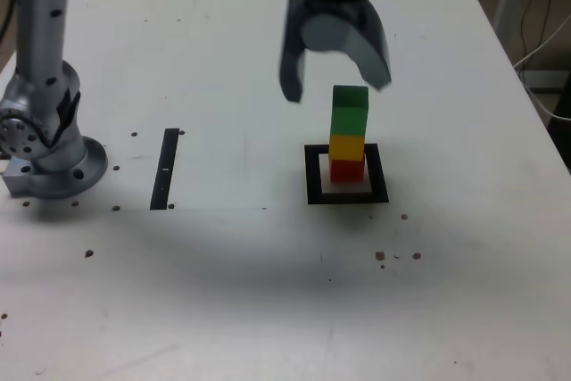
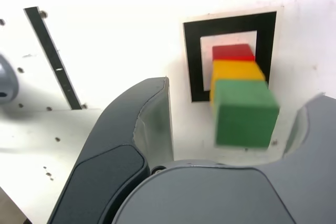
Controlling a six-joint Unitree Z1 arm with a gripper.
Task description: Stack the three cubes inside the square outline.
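Square outline [image 1: 312, 176]: thick black border on the white table [image 1: 268, 292], right of centre in the exterior view; holds a three-cube stack on its pale middle. Red cube [image 1: 347, 169] at the bottom, yellow cube [image 1: 347, 146] on it, green cube [image 1: 350, 110] on top, edges roughly aligned. Gripper [image 1: 335, 86]: above and just behind the stack, jaws spread wide, holding nothing. Black strip [image 1: 165, 169]: well left of the outline.

A green cube [image 1: 350, 110] tops a yellow cube [image 1: 347, 146] and a red cube [image 1: 347, 169], framed by a black square outline [image 1: 313, 176] on a white tabletop [image 1: 268, 292]; the gripper [image 1: 337, 86] is dark grey.
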